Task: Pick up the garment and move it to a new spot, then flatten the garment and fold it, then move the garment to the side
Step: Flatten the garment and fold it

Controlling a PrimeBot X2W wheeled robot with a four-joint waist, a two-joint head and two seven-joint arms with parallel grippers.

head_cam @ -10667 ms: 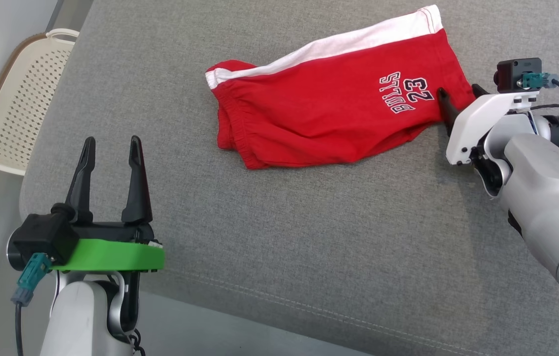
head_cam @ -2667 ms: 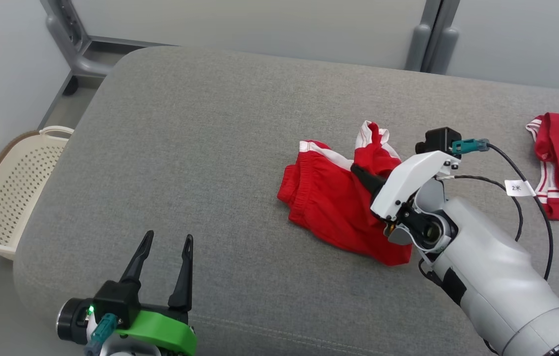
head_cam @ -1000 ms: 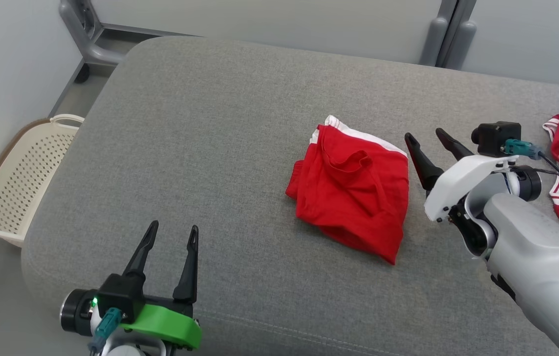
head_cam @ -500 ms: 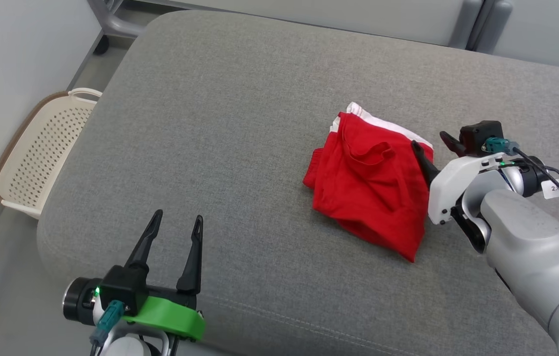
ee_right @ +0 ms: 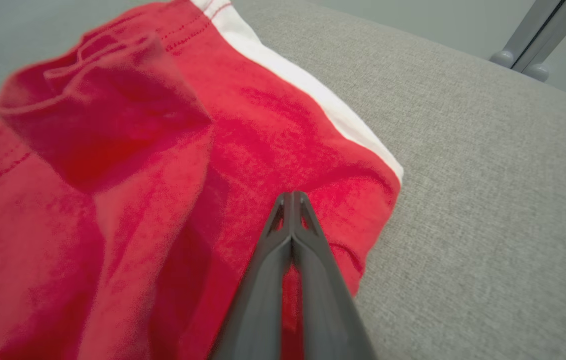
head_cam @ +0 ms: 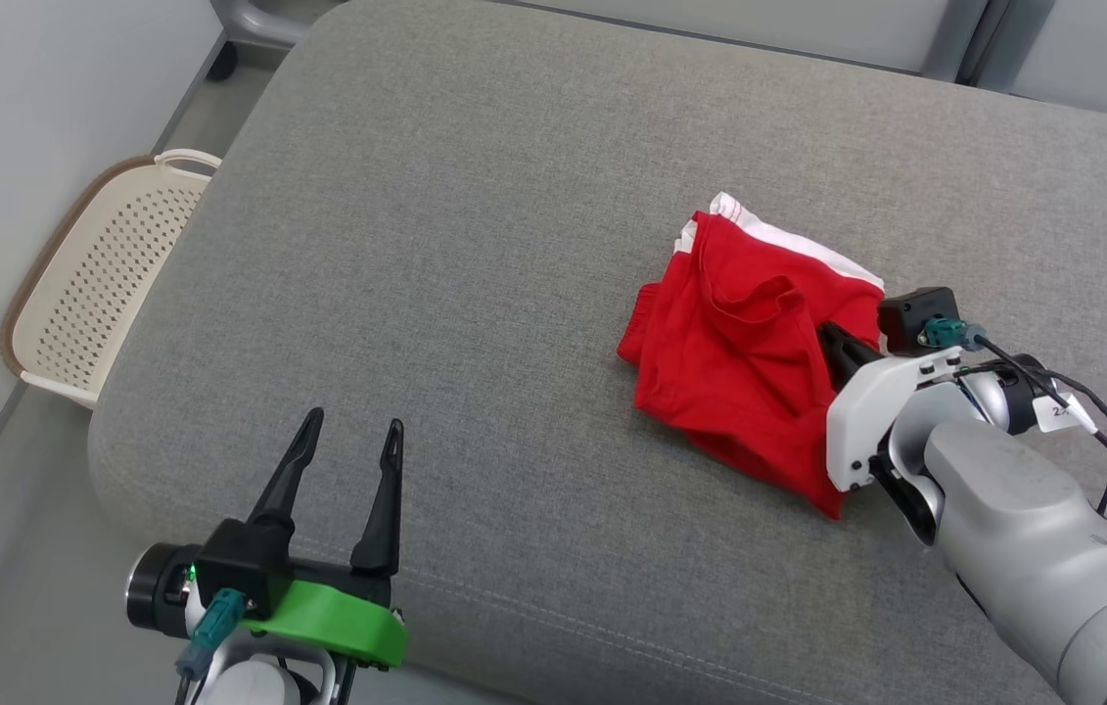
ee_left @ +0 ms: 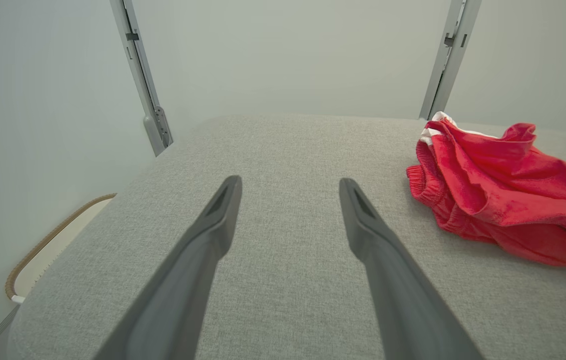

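One garment [head_cam: 729, 372], long axis far-left to near-right; right gripper [ee_right: 291, 196] shut over it.

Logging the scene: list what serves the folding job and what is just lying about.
In the job: red shorts; right gripper, shut over them; grey cushion under them.
Lying about: cream basket beside the cushion; left gripper, open, apart.

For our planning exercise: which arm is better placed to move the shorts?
Probably right: the right gripper sits shut over the red shorts; the left gripper hangs open, far off.
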